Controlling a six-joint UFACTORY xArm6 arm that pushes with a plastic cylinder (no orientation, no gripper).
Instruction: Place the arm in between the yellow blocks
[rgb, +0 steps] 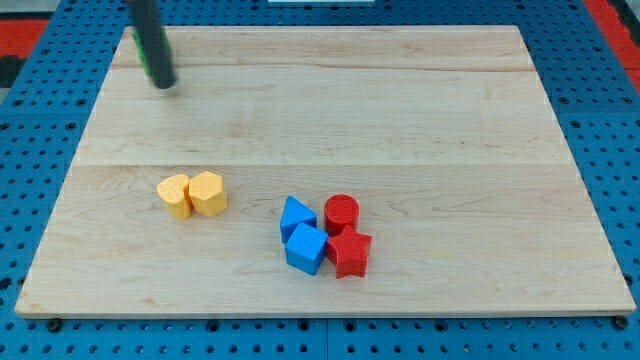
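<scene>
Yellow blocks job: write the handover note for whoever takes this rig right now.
My tip is at the board's top left, right by a green block and far from the other blocks. A bit of green shows behind the rod.
The two yellow blocks sit side by side, touching, left of centre.
The blue and red blocks cluster to their right, not part of the job.
Done: nothing yet.
Left: bring the tip down to the yellow pair and set it between them.
</scene>
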